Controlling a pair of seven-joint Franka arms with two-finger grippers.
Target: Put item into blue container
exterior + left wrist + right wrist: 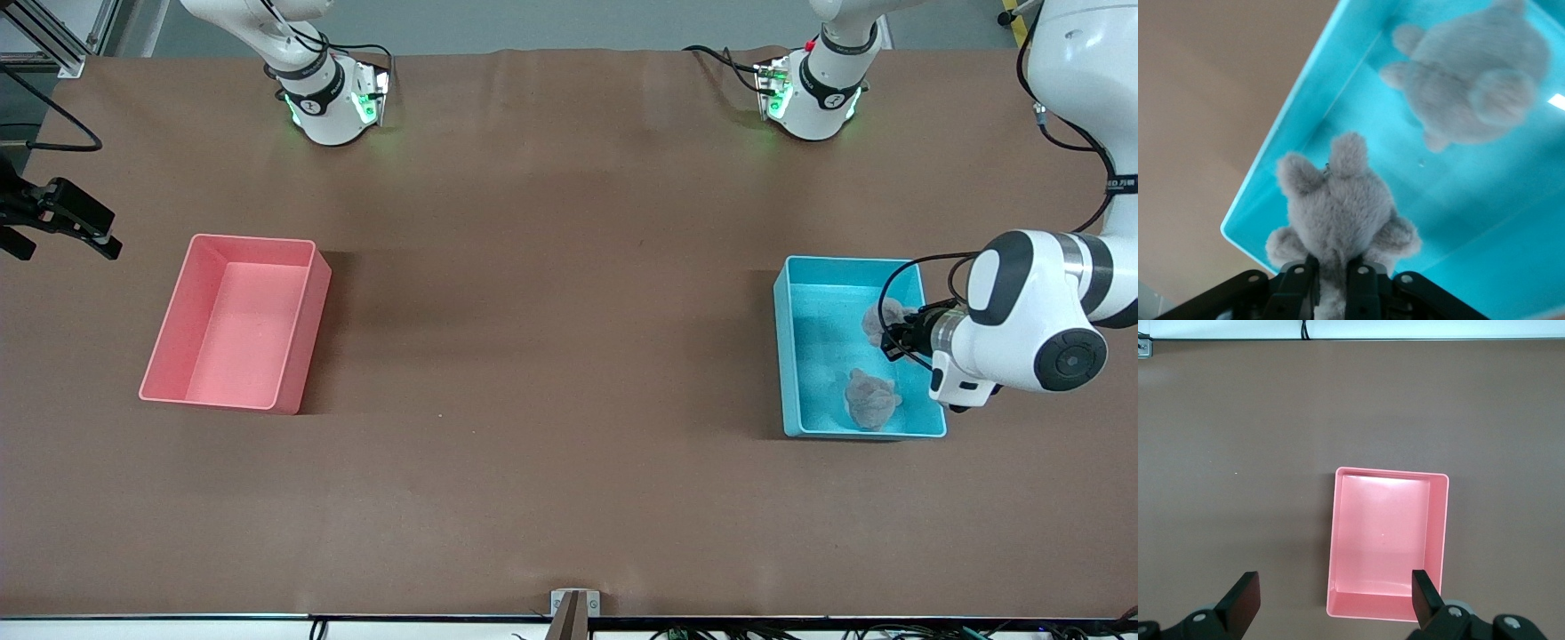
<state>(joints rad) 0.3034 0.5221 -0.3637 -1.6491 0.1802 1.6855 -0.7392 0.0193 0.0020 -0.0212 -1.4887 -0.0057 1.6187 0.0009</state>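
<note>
Hanging over the blue container (788,351) at the right of the front view, the left gripper (892,339) is clenched on a small grey plush toy (880,320), which it holds in the air above the container's upper half. In the left wrist view the two black fingers (1298,283) pinch the lower part of that plush toy (1338,213) at the bottom centre of the frame, with the toy's ears pointing up the frame and the cyan floor of the container (1485,220) showing beneath it. A second grey plush toy (870,399) lies on the floor of the blue container, lower in the front view and so nearer to the front camera than the held one; in the left wrist view it fills the upper right of the frame (1475,70). The right gripper (62,233) waits at the left edge of the front view, over the brown table (551,356) toward the right arm's end, with its fingers spread wide and nothing between them. In the right wrist view its two dark fingertips (1241,597) stand apart at the bottom of the frame, and the pink bin (1338,540) sits just right of centre below them. In the front view that pink bin (302,338) stands at centre left, well apart from the blue container.
</note>
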